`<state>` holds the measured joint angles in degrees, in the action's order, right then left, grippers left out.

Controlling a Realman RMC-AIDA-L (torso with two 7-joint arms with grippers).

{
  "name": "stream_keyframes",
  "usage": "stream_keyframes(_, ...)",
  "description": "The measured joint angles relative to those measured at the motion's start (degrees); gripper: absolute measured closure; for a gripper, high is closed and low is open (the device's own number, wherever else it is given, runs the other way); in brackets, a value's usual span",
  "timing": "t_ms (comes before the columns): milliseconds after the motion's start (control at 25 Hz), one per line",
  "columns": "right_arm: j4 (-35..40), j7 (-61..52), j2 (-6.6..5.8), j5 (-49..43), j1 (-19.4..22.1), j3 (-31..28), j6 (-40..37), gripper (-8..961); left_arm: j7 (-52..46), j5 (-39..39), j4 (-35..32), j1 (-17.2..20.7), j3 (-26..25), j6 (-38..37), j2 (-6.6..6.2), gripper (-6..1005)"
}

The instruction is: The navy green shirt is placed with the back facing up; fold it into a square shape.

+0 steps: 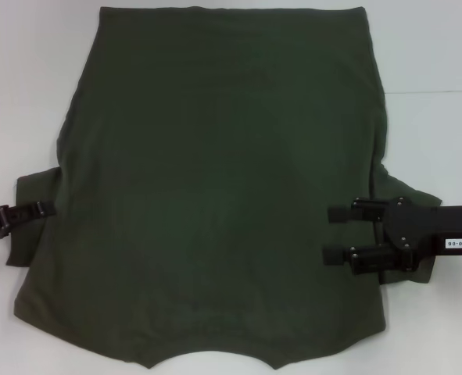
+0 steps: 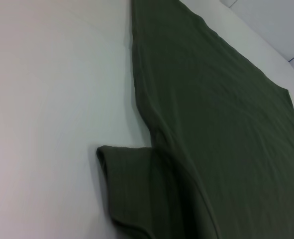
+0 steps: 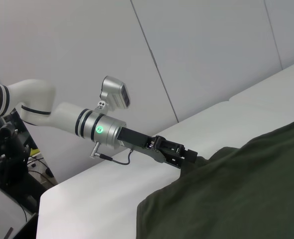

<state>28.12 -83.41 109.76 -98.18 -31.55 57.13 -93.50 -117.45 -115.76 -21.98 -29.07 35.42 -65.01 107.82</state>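
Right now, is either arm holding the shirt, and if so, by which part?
The left end effector sits at the left sleeve of the navy green shirt, but a grip cannot be confirmed. The right end effector is open over the right sleeve area, holding nothing.

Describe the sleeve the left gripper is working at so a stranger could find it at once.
Start from the white table and the navy green shirt spread flat across it. Go to the shirt's left edge, where the left gripper reaches in from the side: the short flap under its tip is the left sleeve. Unlike the right sleeve, it sticks out from the body largely uncovered.
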Motion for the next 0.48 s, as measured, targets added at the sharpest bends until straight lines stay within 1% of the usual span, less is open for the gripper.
stream_keyframes(400, 0.0, 0.0, 0.07, 0.0, 0.0, 0.0, 0.0, 73, 0.2, 0.0, 0.0, -0.1, 0.0, 1.2, 0.10, 301)
stream_keyframes(480, 0.0, 0.0, 0.08, 0.0, 0.0, 0.0, 0.0, 74, 0.1, 0.0, 0.0, -0.1, 0.0, 1.4, 0.11, 383)
